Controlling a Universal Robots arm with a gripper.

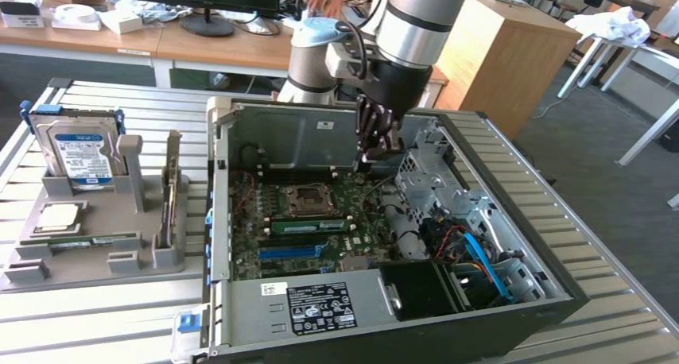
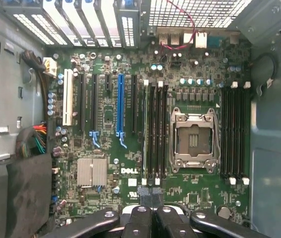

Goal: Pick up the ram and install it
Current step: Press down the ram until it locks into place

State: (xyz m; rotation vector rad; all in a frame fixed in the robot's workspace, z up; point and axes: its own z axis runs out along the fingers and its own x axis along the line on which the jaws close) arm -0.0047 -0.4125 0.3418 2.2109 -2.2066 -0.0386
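Tool [image 1: 378, 151] shut, nothing held, over mobo [image 2: 200, 194]; ram [image 1: 308, 225] sits in slot.

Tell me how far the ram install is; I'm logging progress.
Done: one green ram stick appears seated in a slot beside the CPU socket. In hand: nothing; the gripper hangs shut above the motherboard. Left: another green stick lies in the grey tray; whether it is due I cannot tell.
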